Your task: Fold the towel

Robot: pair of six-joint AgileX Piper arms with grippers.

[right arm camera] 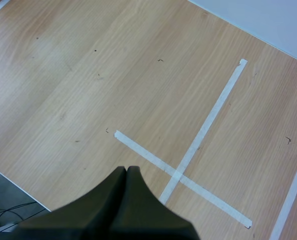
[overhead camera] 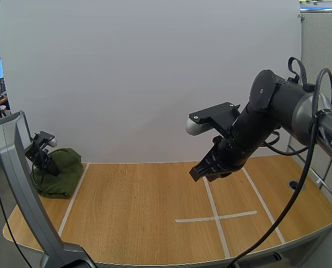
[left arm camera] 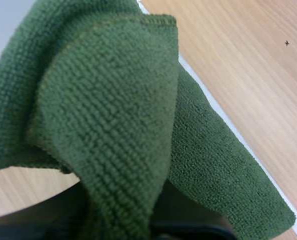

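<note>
I see the green towel (overhead camera: 61, 173) bunched in a soft heap at the far left of the table (overhead camera: 149, 212), lying just left of the white tape line (overhead camera: 74, 195) near the back wall. My left jaws (overhead camera: 47, 153) are down at that heap; in the left wrist view a doubled flap of the towel (left arm camera: 108, 115) rises right in front of the camera and runs down toward the dark fingers, so I judge the left jaws are clenched on the cloth and lifting a fold of it, though the fingertips themselves are hidden by the fabric. My right jaws (overhead camera: 209, 167) hang in the air above the taped cross (right arm camera: 178, 174), pressed together on nothing. As for progress, the towel is layered over itself but rumpled, not a flat, squared fold, so I judge the folding is unfinished: it needs laying out and smoothing.
</note>
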